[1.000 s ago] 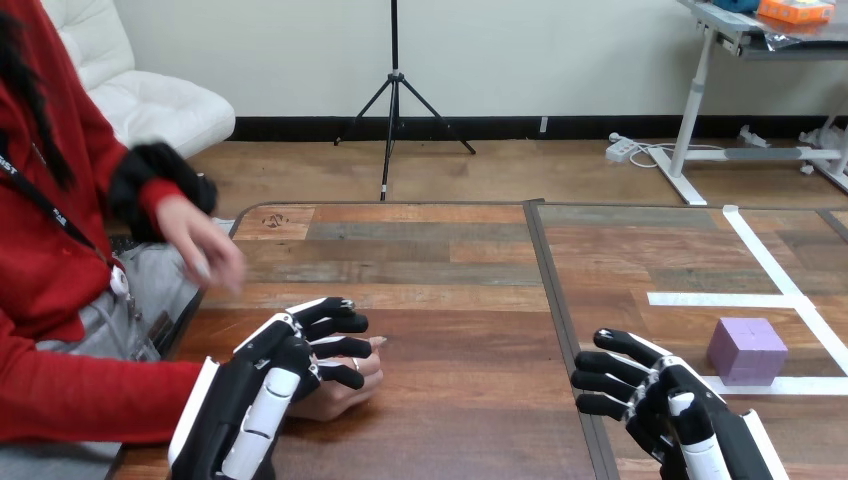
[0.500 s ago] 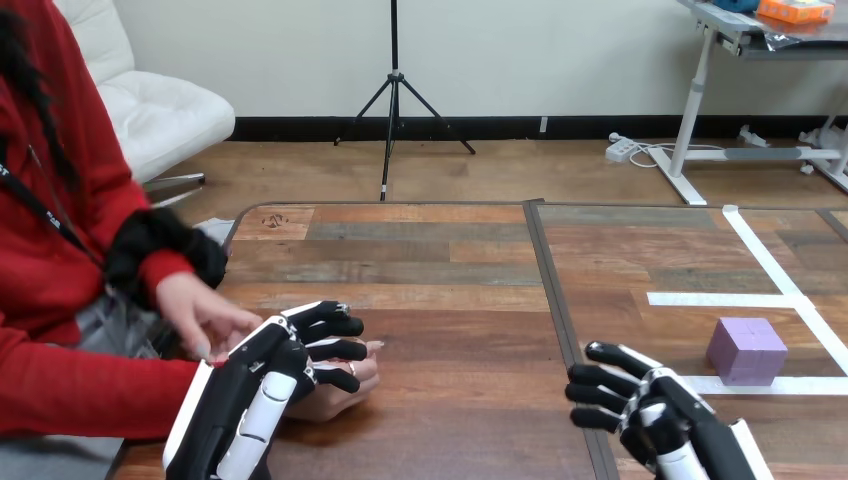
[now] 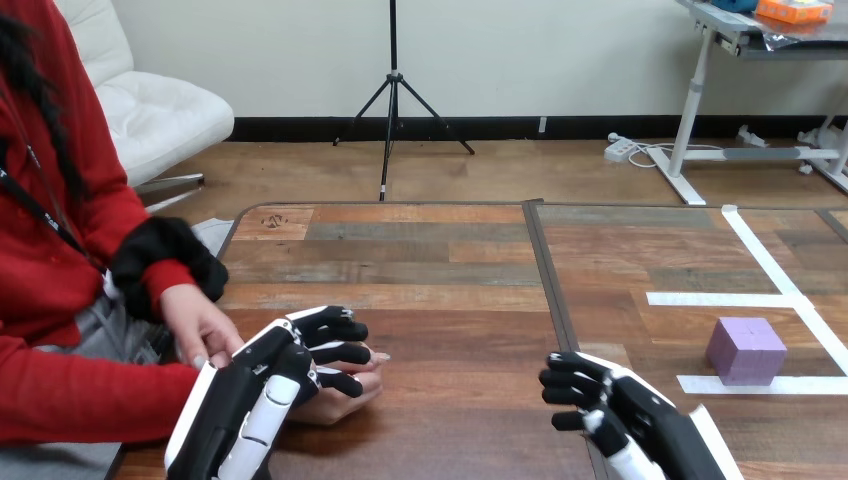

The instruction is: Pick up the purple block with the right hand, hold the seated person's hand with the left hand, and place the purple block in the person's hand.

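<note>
– At the counter's [image 3: 440, 290] near left edge, what is the left hand [image 3: 262, 388] doing?

– It hovers above the person's hand [image 3: 345, 393], which rests on the wood with its fingertips pointing toward the counter's middle. The robot's fingers [image 3: 335, 352] bend down across that hand but stay half open above it.

– Is anything else close to it?

– Yes, the person's second hand [image 3: 200, 322], the one with the black cuff. It hangs just beside the white shell on the back of the left hand. I cannot tell whether the 2 touch.

– And the right hand [image 3: 640, 425]?

– It is low at the near edge, just right of the dark seam that splits the counter into 2 halves. Its fingers [image 3: 568, 366] are loosely bent and spread, pointing left, and they grasp nothing.

– Where is the block [image 3: 746, 350]?

– It stands on the right half of the counter, purple, flat on 1 face, and well apart from the right hand, farther off to the right. No hand touches it.

– What marks that spot?

– White tape [image 3: 720, 298]. 2 strips run across the wood, and a 3rd, longer strip crosses both on the far right. The block stands between the 2 cross strips, and its near bottom edge meets the nearer one.

– So the block and the person's hand are far from each other?

– Yes, on opposite halves of the counter, with the seam and the right hand between them.
</note>
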`<action>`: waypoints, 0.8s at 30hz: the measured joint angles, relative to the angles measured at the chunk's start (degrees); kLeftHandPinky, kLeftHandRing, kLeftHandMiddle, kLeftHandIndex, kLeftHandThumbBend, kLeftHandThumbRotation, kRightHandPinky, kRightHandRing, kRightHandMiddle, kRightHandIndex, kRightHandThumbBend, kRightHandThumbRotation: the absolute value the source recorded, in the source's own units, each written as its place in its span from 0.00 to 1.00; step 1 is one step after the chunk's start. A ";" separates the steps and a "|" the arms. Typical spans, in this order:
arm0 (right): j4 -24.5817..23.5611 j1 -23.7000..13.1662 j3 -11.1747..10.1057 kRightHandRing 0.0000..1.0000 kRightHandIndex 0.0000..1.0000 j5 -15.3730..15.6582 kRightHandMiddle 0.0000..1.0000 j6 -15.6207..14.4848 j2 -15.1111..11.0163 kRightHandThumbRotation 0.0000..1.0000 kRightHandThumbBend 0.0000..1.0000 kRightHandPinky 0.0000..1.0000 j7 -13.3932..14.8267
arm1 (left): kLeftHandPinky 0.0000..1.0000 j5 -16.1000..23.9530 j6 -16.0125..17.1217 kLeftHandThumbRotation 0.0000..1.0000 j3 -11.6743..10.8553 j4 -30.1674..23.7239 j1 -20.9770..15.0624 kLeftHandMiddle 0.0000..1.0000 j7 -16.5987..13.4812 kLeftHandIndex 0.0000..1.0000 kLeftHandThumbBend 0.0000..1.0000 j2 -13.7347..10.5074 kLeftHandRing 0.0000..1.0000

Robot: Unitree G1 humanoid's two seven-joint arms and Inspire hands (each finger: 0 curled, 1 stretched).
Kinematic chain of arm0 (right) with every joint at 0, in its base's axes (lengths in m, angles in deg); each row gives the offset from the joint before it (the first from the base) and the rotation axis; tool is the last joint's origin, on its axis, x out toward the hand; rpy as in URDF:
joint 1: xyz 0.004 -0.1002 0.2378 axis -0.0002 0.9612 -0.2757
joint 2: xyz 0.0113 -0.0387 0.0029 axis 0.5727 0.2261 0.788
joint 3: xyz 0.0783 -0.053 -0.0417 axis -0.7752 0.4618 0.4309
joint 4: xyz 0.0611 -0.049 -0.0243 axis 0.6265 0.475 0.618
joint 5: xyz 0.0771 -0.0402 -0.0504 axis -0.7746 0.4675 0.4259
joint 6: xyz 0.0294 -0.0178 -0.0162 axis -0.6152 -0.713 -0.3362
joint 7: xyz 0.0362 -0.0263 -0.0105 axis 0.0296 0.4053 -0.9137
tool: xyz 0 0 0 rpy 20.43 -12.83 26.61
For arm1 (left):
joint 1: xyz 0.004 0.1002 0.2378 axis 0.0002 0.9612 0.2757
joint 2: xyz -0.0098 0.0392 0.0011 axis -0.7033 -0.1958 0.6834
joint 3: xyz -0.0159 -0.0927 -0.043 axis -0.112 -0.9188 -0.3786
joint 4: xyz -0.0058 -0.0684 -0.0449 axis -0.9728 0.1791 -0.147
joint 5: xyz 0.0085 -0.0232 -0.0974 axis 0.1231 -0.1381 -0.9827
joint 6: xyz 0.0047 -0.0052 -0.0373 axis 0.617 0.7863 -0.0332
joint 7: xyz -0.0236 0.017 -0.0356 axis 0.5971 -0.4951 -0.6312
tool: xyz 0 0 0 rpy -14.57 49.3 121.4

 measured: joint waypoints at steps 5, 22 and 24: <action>1.39 -2.86 -0.37 0.80 0.79 2.87 0.81 -0.01 -1.72 0.85 0.81 0.70 0.61 | 0.56 0.17 -0.17 0.82 0.26 -0.29 0.43 0.70 0.24 0.69 0.65 -0.16 0.68; 7.32 -15.46 -2.65 0.84 0.81 9.62 0.85 -2.35 -8.66 0.83 0.87 0.79 3.87 | 0.55 0.14 -0.25 0.82 0.73 -0.30 1.41 0.71 2.57 0.69 0.62 -0.58 0.67; 7.64 -16.90 -2.80 0.85 0.82 10.66 0.85 -3.39 -9.46 0.83 0.88 0.80 4.30 | 0.54 0.13 -0.25 0.82 0.75 -0.30 1.43 0.71 2.86 0.69 0.62 -0.59 0.67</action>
